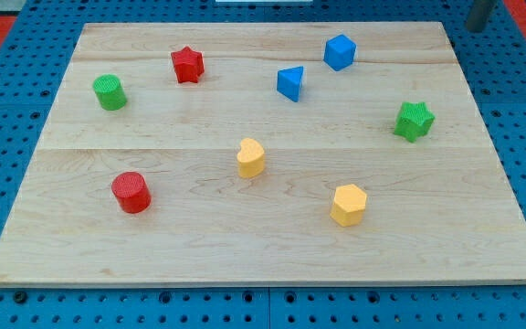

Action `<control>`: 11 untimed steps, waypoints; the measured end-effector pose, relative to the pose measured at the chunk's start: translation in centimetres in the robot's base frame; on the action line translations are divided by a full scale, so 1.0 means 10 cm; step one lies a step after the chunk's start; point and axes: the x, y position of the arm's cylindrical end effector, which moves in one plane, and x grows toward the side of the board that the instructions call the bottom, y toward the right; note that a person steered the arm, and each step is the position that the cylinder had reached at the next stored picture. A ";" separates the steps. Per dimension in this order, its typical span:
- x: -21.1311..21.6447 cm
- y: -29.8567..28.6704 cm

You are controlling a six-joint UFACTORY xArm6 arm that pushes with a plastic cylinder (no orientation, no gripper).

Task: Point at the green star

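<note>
The green star (414, 121) lies at the view's right on the wooden board (263, 247). My rod enters at the view's top right corner, and my tip (475, 27) is just off the board's top right corner, well above and to the right of the green star, apart from every block.
A blue cube (340, 52) and a blue triangle (290, 82) lie at the top middle. A red star (187, 65) and a green cylinder (110, 92) are at the top left. A yellow heart (251, 157), a yellow hexagon (348, 205) and a red cylinder (131, 192) lie lower down.
</note>
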 end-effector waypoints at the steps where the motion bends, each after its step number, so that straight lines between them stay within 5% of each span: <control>1: 0.00 -0.01; 8: -0.01 0.12; 11: 0.88 -0.43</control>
